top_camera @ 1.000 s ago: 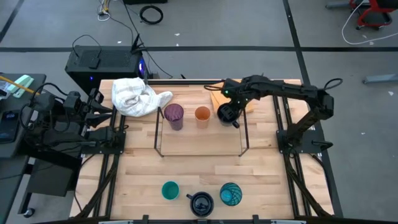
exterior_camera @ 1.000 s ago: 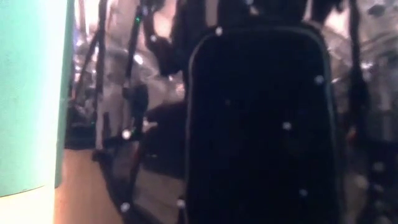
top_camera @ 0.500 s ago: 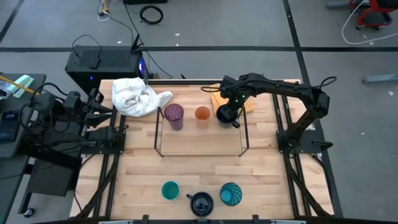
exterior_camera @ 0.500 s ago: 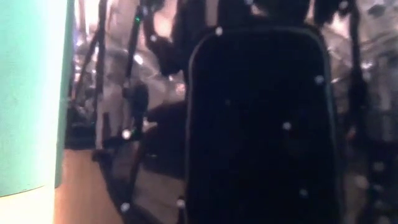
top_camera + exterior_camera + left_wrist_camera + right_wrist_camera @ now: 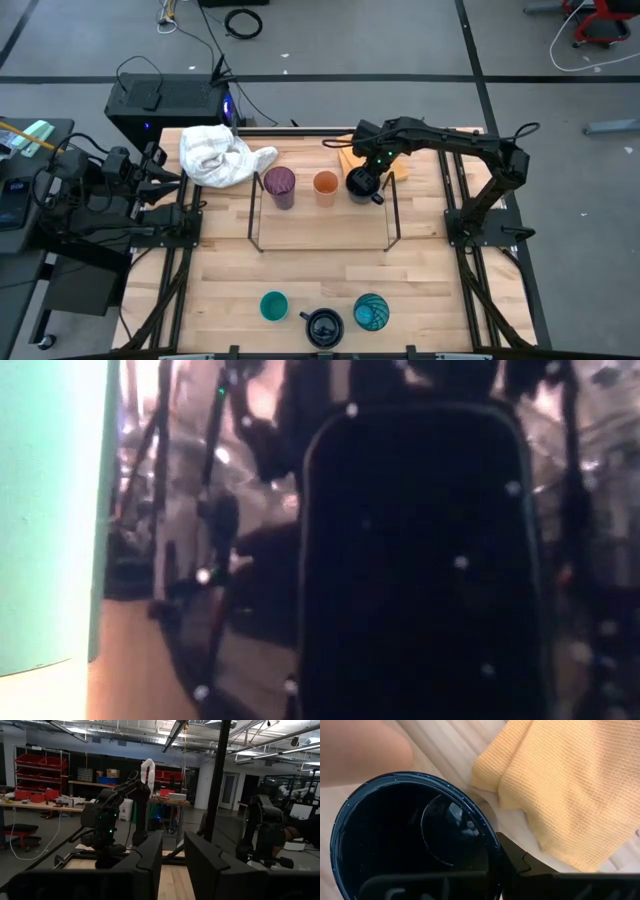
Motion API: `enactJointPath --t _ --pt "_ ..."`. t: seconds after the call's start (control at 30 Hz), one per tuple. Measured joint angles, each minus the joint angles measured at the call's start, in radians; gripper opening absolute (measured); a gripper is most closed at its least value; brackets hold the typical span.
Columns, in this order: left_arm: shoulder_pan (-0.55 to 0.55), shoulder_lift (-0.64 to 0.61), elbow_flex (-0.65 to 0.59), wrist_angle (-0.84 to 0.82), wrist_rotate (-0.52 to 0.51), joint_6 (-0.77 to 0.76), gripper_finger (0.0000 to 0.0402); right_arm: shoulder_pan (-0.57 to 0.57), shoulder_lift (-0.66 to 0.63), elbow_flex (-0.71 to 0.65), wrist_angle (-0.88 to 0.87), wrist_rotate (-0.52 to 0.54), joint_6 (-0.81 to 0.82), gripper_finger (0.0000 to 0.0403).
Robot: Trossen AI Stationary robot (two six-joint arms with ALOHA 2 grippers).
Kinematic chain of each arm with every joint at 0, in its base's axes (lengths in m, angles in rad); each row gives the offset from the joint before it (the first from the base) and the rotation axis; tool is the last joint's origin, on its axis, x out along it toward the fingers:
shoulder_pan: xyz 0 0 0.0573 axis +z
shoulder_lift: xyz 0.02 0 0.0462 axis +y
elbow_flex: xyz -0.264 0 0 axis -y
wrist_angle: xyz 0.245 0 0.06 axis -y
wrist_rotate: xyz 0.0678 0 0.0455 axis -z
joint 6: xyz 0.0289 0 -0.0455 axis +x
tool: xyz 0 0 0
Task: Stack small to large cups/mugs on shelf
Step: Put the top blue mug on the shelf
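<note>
While right end effector (image 5: 366, 180) stays clamped on rim of navy mug (image 5: 362, 183), mug sits at right end of shelf (image 5: 322, 212), beside orange cup (image 5: 325, 184). Mug looks rigid, glazed, likely slippery and chippable; rim pinch suits it. Left end effector (image 5: 172, 865) parked off table, fingers apart, empty.

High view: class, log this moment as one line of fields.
right gripper: shut on navy mug, at shelf right end | left gripper: waiting off table's left | shelf: purple tumbler, orange cup
</note>
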Motion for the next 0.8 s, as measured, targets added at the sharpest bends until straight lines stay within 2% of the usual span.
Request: enactJointPath --t 0.8 --pt "0.000 0.000 0.000 0.000 0.000 0.001 0.0091 0.007 0.023 0.000 -0.008 0.025 0.037 0.0016"
